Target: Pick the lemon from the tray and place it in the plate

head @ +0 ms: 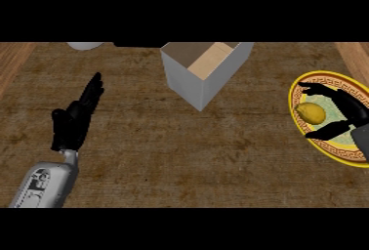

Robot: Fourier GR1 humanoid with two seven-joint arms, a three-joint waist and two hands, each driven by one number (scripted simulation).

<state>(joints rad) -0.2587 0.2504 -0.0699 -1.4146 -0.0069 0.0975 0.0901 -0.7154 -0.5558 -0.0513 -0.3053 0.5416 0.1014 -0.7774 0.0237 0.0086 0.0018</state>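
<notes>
The yellow lemon (311, 113) lies inside the round plate (338, 155), which has a yellow patterned rim and sits at the counter's right edge. My right hand (352, 109) hovers over the plate. Its fingers arch past the lemon's far side and its thumb reaches along the near side. A gap shows on both sides, so the hand is open and not touching the fruit. At the left, my left hand (72, 122) rests open with its fingers straight, pointing away from me. No tray can be made out.
An open-topped grey box (205, 68) stands upright at the middle back. A white rounded object (85, 45) and a dark object (140, 44) peek in at the far edge. Lighter wooden strips border the brown counter on both sides.
</notes>
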